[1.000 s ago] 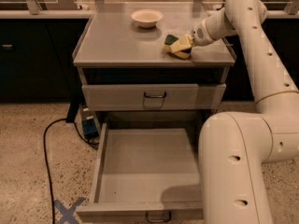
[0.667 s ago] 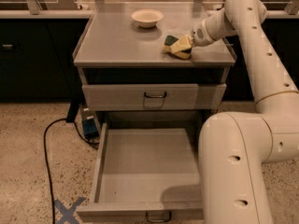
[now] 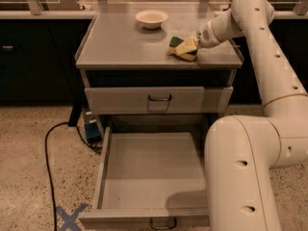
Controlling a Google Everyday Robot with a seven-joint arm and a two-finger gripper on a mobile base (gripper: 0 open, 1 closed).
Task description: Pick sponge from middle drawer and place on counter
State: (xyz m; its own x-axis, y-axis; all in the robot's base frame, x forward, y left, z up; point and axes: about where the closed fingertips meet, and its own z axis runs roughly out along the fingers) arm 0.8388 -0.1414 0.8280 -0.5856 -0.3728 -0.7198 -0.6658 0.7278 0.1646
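The sponge, dark green over yellow, is at the right part of the gray counter, at or just above its surface. My gripper reaches in from the right and is opening at the sponge, its pale fingers overlapping it. The middle drawer is pulled far out below, and its tray is bare. Its dark wire handle shows at the bottom edge.
A cream round bowl stands at the back of the counter. A shorter drawer front with a dark handle is closed. My large white arm fills the right side. A black cable and blue tape cross lie on the floor at left.
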